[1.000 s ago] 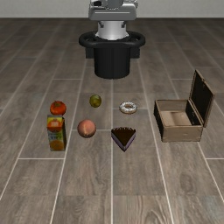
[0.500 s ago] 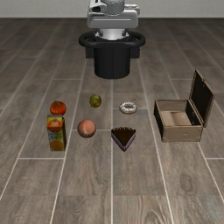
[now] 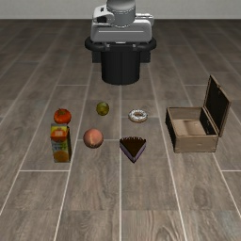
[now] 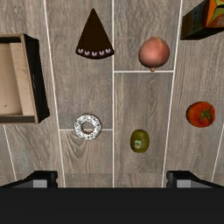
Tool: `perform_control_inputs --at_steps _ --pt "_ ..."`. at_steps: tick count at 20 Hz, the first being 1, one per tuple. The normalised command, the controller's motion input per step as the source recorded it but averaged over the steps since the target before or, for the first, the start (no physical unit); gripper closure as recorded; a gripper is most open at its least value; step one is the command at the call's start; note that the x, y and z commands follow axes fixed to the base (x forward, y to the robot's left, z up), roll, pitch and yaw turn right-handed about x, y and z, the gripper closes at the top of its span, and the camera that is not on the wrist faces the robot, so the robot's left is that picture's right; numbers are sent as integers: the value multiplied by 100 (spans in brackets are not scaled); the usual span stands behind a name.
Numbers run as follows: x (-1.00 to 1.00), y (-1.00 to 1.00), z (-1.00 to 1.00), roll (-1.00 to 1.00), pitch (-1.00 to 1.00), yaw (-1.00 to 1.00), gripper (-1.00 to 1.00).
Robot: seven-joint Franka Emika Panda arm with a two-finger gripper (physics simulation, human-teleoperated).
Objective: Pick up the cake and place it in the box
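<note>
The hand point(image 4: 114, 179) hangs above the surface point(image 3: 169, 202) with its fingers spread wide and nothing between them. The cake point(image 3: 133, 148), a dark chocolate wedge, lies flat between a peach point(image 3: 92, 138) and the open box point(image 3: 196, 143), apart from both. I'd guess it is light and soft, easily crushed, and best pinched gently across its two slanted sides near the broad end. The juice carton point(image 3: 60, 144) shows no writing I can read.
</note>
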Motion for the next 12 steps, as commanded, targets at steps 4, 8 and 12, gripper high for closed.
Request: perform_control_inputs --at_steps 4,8,12 --pt "100 0 0 0 0 0 -100" --pt "100 0 0 0 0 0 -100" --pt "50 50 0 0 0 0 -100"
